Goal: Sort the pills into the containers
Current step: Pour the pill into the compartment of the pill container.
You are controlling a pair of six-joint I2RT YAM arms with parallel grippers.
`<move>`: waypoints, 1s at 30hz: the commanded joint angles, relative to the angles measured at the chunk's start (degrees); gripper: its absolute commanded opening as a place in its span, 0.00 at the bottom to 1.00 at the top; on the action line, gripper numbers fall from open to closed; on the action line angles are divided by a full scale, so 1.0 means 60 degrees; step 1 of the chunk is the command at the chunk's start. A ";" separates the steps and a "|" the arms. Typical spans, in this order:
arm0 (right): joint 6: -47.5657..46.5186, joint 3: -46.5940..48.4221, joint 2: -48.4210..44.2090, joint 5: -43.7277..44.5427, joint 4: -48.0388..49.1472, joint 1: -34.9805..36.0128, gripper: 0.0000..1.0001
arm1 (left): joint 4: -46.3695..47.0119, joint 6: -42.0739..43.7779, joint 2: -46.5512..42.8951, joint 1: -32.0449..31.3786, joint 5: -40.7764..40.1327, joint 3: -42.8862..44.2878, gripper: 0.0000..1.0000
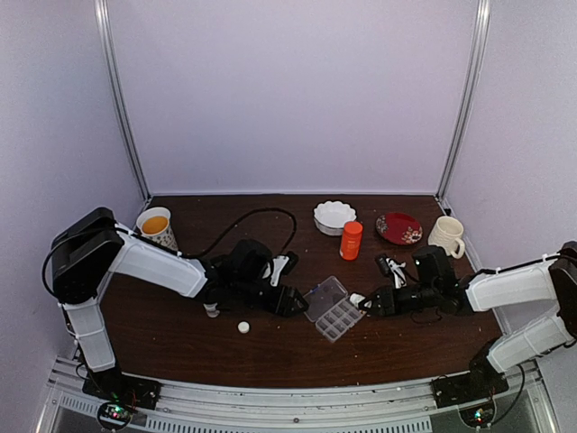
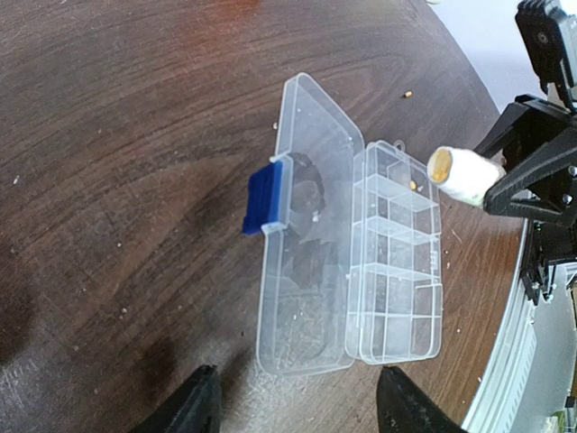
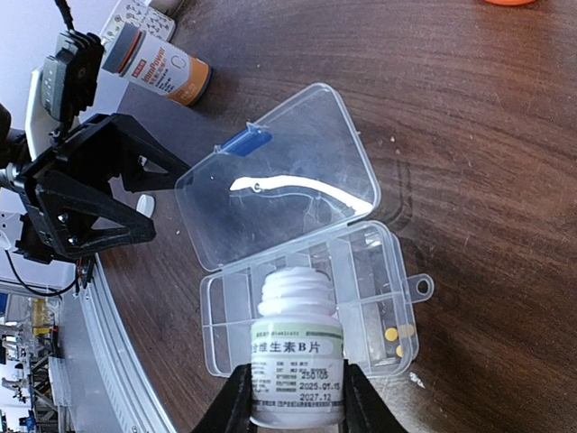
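Beside the cell side of the open pill box [image 1: 332, 308], the right gripper [image 3: 297, 399] pinches a small white bottle [image 3: 297, 352] by its labelled body; the bottle is uncapped, its mouth toward the cells [image 3: 361, 271], near the end with the hanging tab [image 3: 419, 289]; a few pale yellowish pills [image 3: 394, 336] lie in the end cell by that tab; one more small piece [image 2: 407, 93] lies on the counter [image 1: 270, 352] just beyond the box's tab end; the clear lid [image 2: 311, 225] lies flat open beside the cells, its blue latch [image 2: 268, 200] on the outer edge; near the box's other end, on the lid side, the left gripper [image 2: 302, 410] hangs with fingers spread, holding nothing; behind the box stand an orange bottle [image 1: 351, 240] and a white bowl [image 1: 334, 216]; a white cap [image 1: 242, 327] lies on the lid side, well apart from the box.
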 commanded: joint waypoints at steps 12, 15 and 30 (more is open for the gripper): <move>-0.0206 0.0446 0.0338 0.0423 -0.0661 -0.0091 0.00 | 0.0047 -0.0060 0.0412 0.0034 -0.0034 0.0634 0.38; -0.0197 0.0470 0.0330 0.0412 -0.0650 -0.0084 0.00 | 0.0027 -0.0053 0.0447 0.0025 -0.0002 0.0676 0.30; -0.0257 0.0685 0.0326 0.0506 -0.0802 -0.0092 0.00 | -0.0706 -0.0167 0.0720 0.0037 -0.0420 0.1087 0.35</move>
